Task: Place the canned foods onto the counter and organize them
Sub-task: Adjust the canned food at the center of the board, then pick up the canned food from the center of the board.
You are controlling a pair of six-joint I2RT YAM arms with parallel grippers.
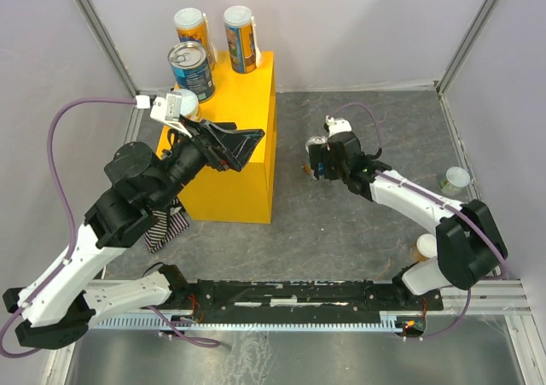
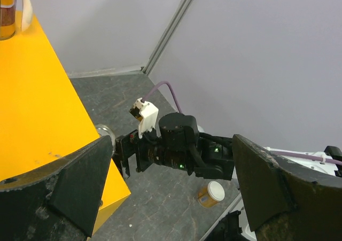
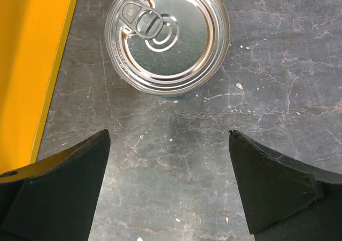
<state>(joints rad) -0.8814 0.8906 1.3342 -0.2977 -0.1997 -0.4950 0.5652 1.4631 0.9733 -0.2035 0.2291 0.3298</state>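
Note:
The yellow counter (image 1: 243, 180) bears four cans: one with a silver top (image 1: 191, 69) and three with white lids (image 1: 192, 26) (image 1: 241, 37). My left gripper (image 1: 246, 144) hovers open and empty over the counter's near part. In the left wrist view (image 2: 171, 145) its fingers frame the right arm. My right gripper (image 1: 316, 161) is open over the floor beside a silver pull-tab can (image 1: 316, 141). In the right wrist view that can (image 3: 167, 35) stands upright just ahead of the open gripper (image 3: 168, 139), not between the fingers, with the counter's edge (image 3: 26, 54) at left.
A white-lidded can (image 1: 456, 180) stands by the right wall. An orange one (image 1: 424, 247) stands by the right arm's base and shows in the left wrist view (image 2: 211, 193). A striped cloth (image 1: 166, 229) lies under the left arm beside the counter.

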